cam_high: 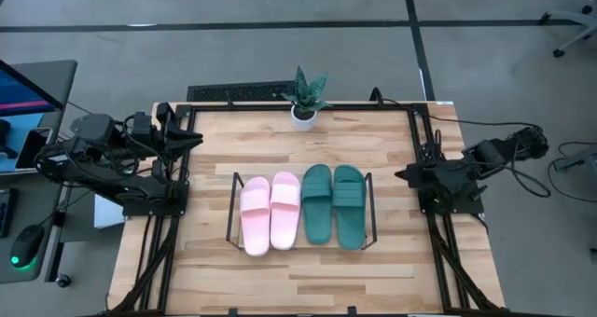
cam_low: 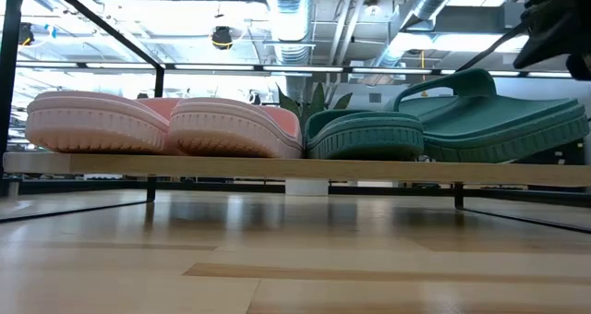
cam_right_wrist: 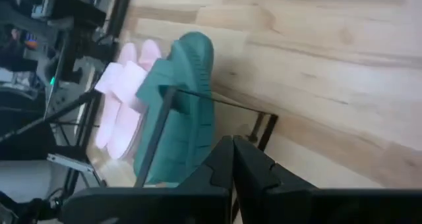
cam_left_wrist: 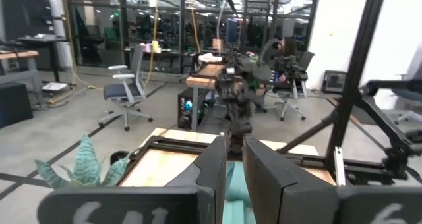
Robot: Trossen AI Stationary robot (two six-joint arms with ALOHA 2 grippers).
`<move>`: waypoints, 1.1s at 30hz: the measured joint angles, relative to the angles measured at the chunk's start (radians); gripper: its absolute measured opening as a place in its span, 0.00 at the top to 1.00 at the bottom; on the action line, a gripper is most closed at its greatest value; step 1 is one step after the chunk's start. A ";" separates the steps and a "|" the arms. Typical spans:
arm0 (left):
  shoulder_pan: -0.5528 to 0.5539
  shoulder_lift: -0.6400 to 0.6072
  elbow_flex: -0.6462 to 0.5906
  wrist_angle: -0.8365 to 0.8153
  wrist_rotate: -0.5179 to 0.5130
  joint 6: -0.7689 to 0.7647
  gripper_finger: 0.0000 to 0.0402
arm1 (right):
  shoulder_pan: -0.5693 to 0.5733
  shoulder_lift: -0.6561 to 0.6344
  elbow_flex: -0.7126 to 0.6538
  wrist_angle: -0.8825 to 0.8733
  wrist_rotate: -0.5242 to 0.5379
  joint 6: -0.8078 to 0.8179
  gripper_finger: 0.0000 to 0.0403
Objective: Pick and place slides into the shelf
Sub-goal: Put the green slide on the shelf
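All four slides sit side by side in the shelf (cam_high: 231, 210) at the middle of the wooden table (cam_high: 392, 270). Seen from above, the two pink slides (cam_high: 270, 213) fill the nine o'clock half of the rack and the two green slides (cam_high: 333, 203) the three o'clock half, the inner pink and inner green ones touching or nearly so. All four lie with their long sides running from twelve to six o'clock, between the rack's thin upright end loops. From table height the four soles rest in a row on the rack's flat board, pink beside pink, then green, with the outermost green slide showing its strap arching up. A small potted plant (cam_high: 305, 98) stands at the table's twelve o'clock edge, well apart from the rack. The left gripper (cam_high: 193, 138) hangs at the table's nine o'clock side, near the frame corner at about ten o'clock, well clear of the slides; its fingers (cam_left_wrist: 267, 174) stand narrowly parted with a slim gap between them and grasp nothing. The right gripper (cam_high: 401, 176) is moving at the three o'clock edge, pointing toward the rack but apart from it; its fingers (cam_right_wrist: 254, 165) are clenched together, empty, with the green slides and the rack's wire end in front of them.
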 joint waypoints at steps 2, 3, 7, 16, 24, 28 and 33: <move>0.000 0.000 0.000 -0.014 0.009 -0.002 0.90 | 0.000 0.020 0.035 0.018 0.040 -0.055 1.00; 0.000 0.000 0.000 -0.021 0.010 -0.002 0.90 | 0.000 0.029 0.054 0.028 0.061 -0.099 1.00; 0.000 0.000 0.000 -0.032 0.010 -0.008 0.90 | 0.000 0.075 0.185 0.089 0.078 -0.351 1.00; 0.000 0.000 0.000 -0.034 0.011 -0.007 0.90 | -0.093 0.465 0.729 -0.417 -0.124 -0.640 1.00; 0.000 0.000 0.000 -0.059 0.012 -0.010 0.90 | -0.317 0.799 1.099 -0.535 -0.466 -1.095 1.00; 0.000 0.000 0.000 -0.069 0.012 -0.015 0.90 | -0.429 0.896 1.139 -0.536 -0.594 -1.250 1.00; 0.000 0.000 0.000 -0.069 0.012 -0.016 0.90 | -0.520 0.986 1.127 -0.535 -0.722 -1.401 1.00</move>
